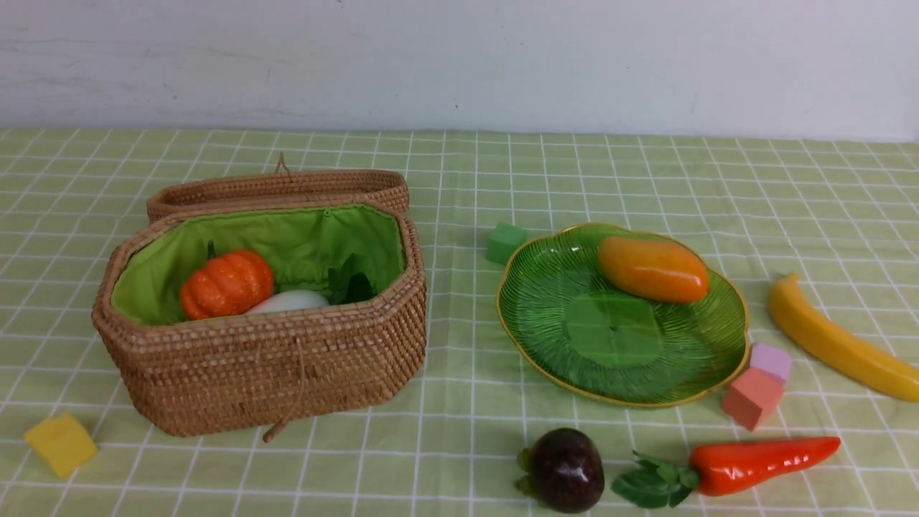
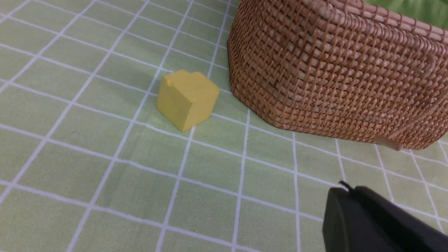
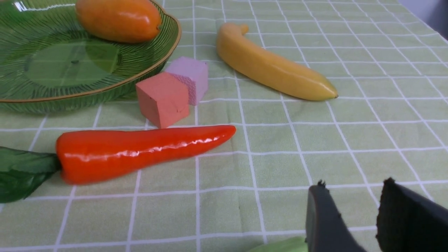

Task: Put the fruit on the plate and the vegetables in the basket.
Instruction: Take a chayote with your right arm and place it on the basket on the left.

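Right end effector point(image 3: 360, 213), spread and seemingly empty, hovers near the carrot point(image 3: 140, 150), with the banana point(image 3: 273, 66) farther off.

A green-checked cloth covers the tabletop point(image 1: 646, 172). A yellow cube point(image 1: 60, 444) sits near the front left corner and a green cube point(image 1: 505, 243) near the middle. A salmon cube point(image 1: 752, 398) and a lilac cube point(image 1: 770, 360) touch toward the right edge.

- My left gripper point(image 2: 352, 191): dark fingertips pressed together, no gap showing, nothing held.
- My right gripper point(image 3: 353, 187): two dark fingers point(image 3: 323, 217) spread apart, nothing in the gap at the tips.
- Both wrists angled downward; only the finger ends are in view.
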Motion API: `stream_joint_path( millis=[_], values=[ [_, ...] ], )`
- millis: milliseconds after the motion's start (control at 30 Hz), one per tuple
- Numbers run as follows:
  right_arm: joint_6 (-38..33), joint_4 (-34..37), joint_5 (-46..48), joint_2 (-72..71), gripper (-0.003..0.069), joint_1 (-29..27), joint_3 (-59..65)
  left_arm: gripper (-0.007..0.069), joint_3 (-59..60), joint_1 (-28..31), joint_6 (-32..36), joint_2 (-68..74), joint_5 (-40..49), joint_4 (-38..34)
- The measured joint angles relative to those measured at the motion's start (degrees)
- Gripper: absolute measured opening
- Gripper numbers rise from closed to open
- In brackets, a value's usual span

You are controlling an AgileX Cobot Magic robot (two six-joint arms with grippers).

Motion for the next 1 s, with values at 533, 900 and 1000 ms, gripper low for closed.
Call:
stream_joint_path(
  millis=[533, 900, 1000],
  values=[
    [0.00, -4.93, -3.37, 0.00, 0.0242, 0.00, 0.45, 0.0012, 0.00, 0.00, 0.00, 0.00, 0.13, 0.00],
    [0.00, -9.47, -45.06, 0.00, 0.0242, 0.00, 0.71, 0.0018, 0.00, 0.00, -0.05, 0.00, 0.13, 0.00],
    [0.00, -9.70, -52.35, 0.00, 0.0242, 0.00, 0.71, 0.0018, 0.00, 0.00, -0.05, 0.00, 0.13, 0.00]
  ],
)
